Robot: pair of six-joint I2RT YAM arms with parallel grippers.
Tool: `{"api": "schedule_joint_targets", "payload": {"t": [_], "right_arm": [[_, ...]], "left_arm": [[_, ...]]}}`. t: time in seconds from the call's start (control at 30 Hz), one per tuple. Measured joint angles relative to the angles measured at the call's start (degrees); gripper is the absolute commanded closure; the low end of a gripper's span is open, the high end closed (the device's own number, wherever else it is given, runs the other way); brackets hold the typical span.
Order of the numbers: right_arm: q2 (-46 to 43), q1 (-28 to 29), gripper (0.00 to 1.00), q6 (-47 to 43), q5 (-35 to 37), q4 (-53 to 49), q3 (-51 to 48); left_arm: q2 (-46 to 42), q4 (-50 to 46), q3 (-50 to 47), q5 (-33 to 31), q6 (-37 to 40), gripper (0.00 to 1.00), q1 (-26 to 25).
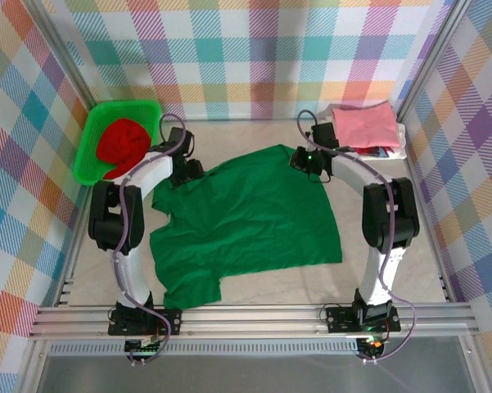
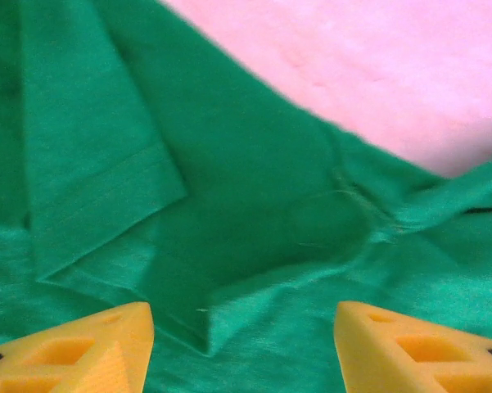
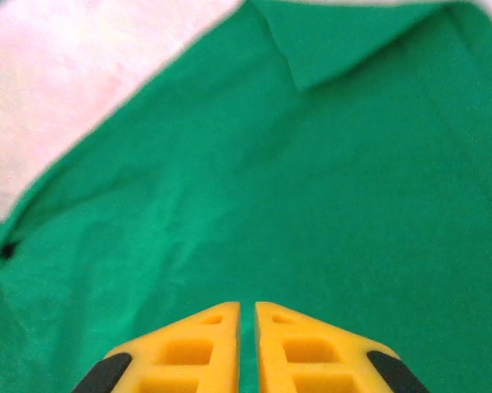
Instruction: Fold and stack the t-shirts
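Lying spread across the middle of the worktop [image 1: 262,286], the dark green t-shirt [image 1: 246,221] reaches both arms. The left tool [image 2: 244,315], fingers spread, hangs over a sleeve at its far left. The right tool [image 3: 247,307], fingers pressed together, sits at its far right edge. A pink t-shirt [image 1: 364,124] rests far right, and a red t-shirt [image 1: 121,141] lies in the green basket [image 1: 127,104] far left.

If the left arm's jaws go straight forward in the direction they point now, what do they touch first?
Most likely the dark green t-shirt, at the creased fold ahead of the open jaws, beside the sleeve. The wrist view does not show how near the cloth is.
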Motion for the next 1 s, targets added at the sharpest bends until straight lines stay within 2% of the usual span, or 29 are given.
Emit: {"api": "schedule_joint_targets", "payload": {"t": [0.1,0.23,0.4,0.43,0.5,0.53,0.73,0.77,1.0], "right_arm": [[0.8,0.0,0.86,0.0,-0.6,-0.3,0.0],[0.8,0.0,0.86,-0.2,-1.1,0.0,0.0],[0.8,0.0,0.85,-0.4,-1.4,0.2,0.0],[0.8,0.0,0.85,-0.4,-1.4,0.2,0.0],[0.8,0.0,0.84,-0.4,-1.4,0.3,0.0],[0.8,0.0,0.84,-0.4,-1.4,0.3,0.0],[0.8,0.0,0.83,-0.4,-1.8,0.3,0.0],[0.8,0.0,0.83,-0.4,-1.8,0.3,0.0],[0.8,0.0,0.83,-0.4,-2.2,0.3,0.0]], "left_arm": [[0.3,-0.2,0.0,0.0,-0.2,0.41,1.6],[1.1,1.7,0.0,0.0,-0.2,0.53,3.1],[5.5,3.1,1.6,0.9,0.2,0.61,3.3],[6.0,3.2,1.7,1.3,0.3,0.66,3.3],[6.6,3.5,1.8,1.7,0.2,0.83,3.3],[6.6,3.7,1.9,1.7,0.2,0.87,3.3],[6.6,4.0,4.2,1.4,0.6,0.95,3.3],[6.6,3.9,4.7,1.2,0.6,1.0,3.2],[8.1,0.6,14.0,-1.3,2.2,1.0,2.9]]}}
